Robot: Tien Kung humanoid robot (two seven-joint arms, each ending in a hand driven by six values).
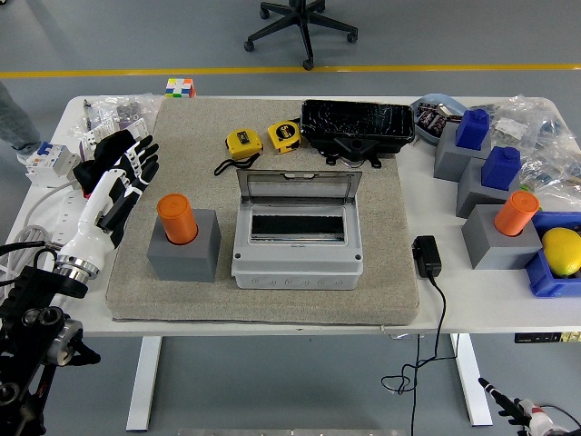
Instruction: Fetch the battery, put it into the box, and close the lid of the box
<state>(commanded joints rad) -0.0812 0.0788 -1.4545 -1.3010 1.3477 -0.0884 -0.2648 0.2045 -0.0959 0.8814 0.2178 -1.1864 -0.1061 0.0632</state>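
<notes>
A grey plastic box (296,269) sits mid-mat, and its clear-windowed lid (299,187) stands open at the back. An orange cylinder (177,218) stands upright in a grey block (185,254) just left of the box. A second orange cylinder (516,213) stands in a grey block at the right. My left hand (120,171), black with white links, hovers over the mat's left edge, up and left of the near orange cylinder, with its fingers spread and empty. A small part of my right arm (531,420) shows below the table at the bottom right.
Two yellow tape measures (263,139) and a black wrapped pack (357,123) lie behind the box. A black adapter (427,255) with its cable lies right of the mat. Blue pieces on grey blocks (472,129), a blue bin with a lemon (561,252) and bags crowd the right side.
</notes>
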